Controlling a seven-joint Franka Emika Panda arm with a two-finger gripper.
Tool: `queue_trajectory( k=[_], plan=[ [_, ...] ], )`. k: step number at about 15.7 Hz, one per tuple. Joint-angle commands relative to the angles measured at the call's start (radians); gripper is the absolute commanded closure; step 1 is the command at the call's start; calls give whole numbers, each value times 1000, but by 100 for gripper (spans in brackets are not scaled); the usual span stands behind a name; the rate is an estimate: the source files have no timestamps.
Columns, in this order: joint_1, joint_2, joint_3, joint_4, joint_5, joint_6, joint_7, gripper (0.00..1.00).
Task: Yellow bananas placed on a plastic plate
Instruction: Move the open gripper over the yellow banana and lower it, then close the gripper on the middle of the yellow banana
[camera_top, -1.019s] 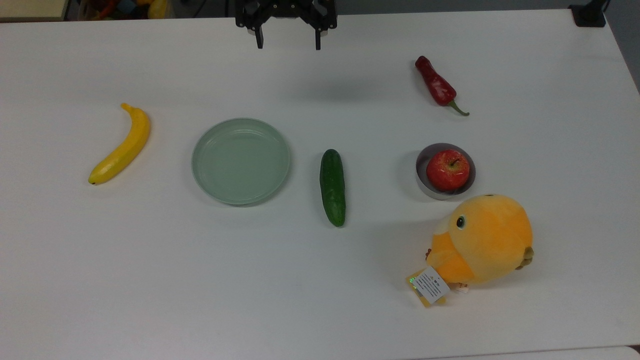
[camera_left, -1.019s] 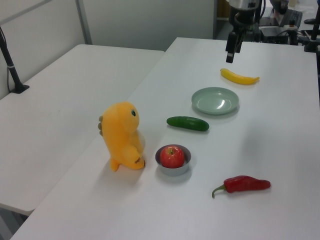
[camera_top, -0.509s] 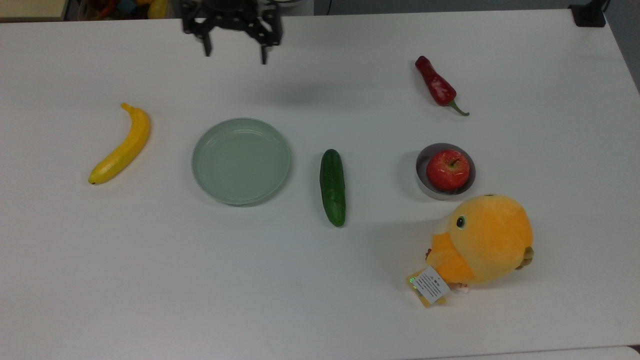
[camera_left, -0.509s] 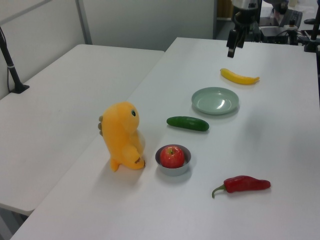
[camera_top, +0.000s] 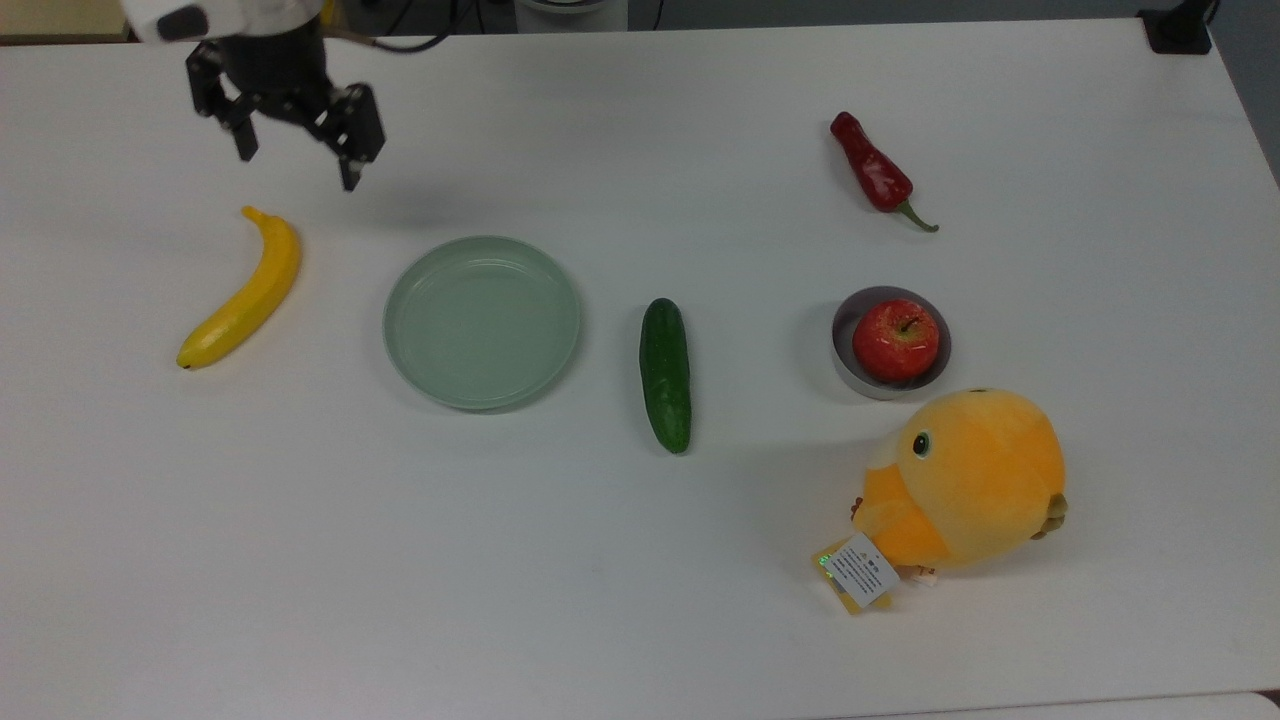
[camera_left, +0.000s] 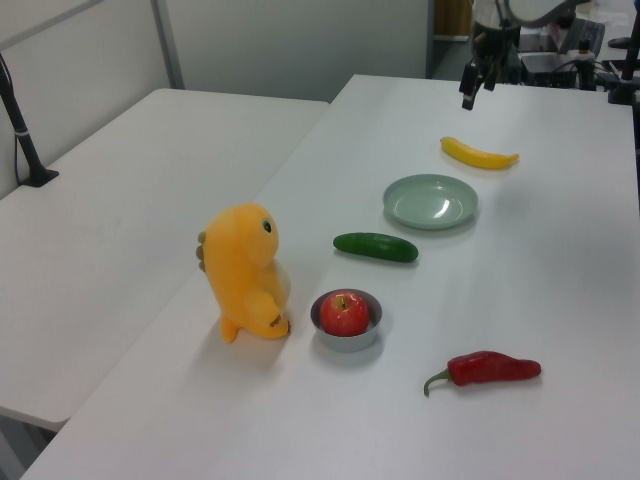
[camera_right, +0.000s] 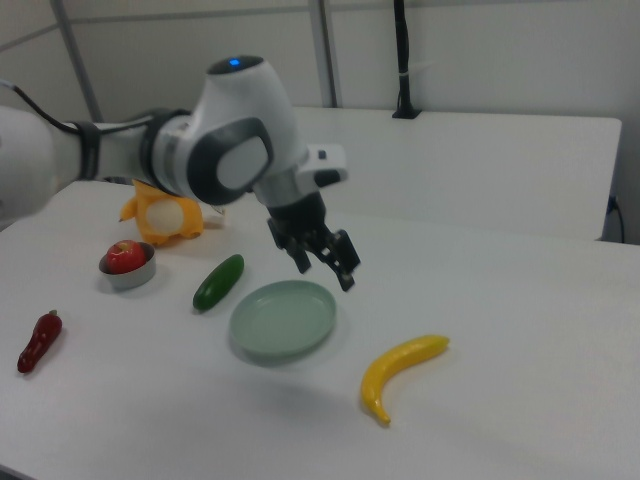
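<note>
Cucumber (camera_top: 665, 375), pepper (camera_top: 876, 175), bowled apple (camera_top: 896, 340), plush (camera_top: 965, 478).

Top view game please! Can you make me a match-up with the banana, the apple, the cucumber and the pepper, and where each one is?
Things:
1. banana
2. apple
3. cucumber
4. pepper

Places, as the top view shows them:
A. in the grey bowl
B. on the table, left of the plate
C. on the table, above the bowl
D. on the table, between plate and bowl

Pairs: 1-B, 2-A, 3-D, 4-C
</note>
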Motion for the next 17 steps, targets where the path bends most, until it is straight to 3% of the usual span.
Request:
queue_trajectory(
  k=[1,8,17],
  plan=[
    [-52,75,5,-2,-16,71,-8,0],
    [-92,230,5,39,-73,140,-2,0],
    [-105,333,5,56,-144,171,2,0]
  ],
)
